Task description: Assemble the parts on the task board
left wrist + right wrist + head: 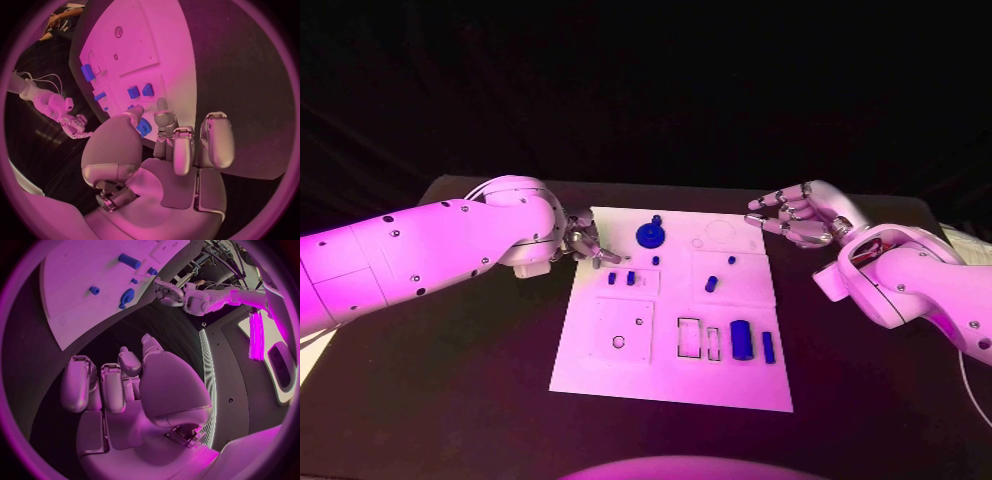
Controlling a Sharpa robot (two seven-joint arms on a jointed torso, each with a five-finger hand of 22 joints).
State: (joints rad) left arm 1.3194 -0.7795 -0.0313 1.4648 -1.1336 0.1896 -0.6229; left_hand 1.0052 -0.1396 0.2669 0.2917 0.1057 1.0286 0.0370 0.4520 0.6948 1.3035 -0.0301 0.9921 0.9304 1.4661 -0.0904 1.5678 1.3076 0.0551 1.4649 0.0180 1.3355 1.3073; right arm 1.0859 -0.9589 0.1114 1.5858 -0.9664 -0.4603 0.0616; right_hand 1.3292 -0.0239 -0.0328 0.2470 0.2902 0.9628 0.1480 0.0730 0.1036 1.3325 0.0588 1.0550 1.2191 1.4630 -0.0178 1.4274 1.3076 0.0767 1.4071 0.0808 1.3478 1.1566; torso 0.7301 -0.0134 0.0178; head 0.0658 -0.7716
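The silver left hand (586,246) is held at the white rectangular task board's (620,362) left edge, fingers apart, nothing gripped. The silver right hand (795,215) is kept off its far-right corner, fingers loosely curled, empty. Small blue parts (740,335) are seen on the board.

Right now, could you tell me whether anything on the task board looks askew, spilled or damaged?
Nothing stands out. The task board lies flat on the table, its blue parts rest on it, and each robot hand sits at a far corner, holding nothing.

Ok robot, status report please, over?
Left hand at task board edge, holding nothing. Right hand off board, empty. Blue parts untouched. Nothing in the way.
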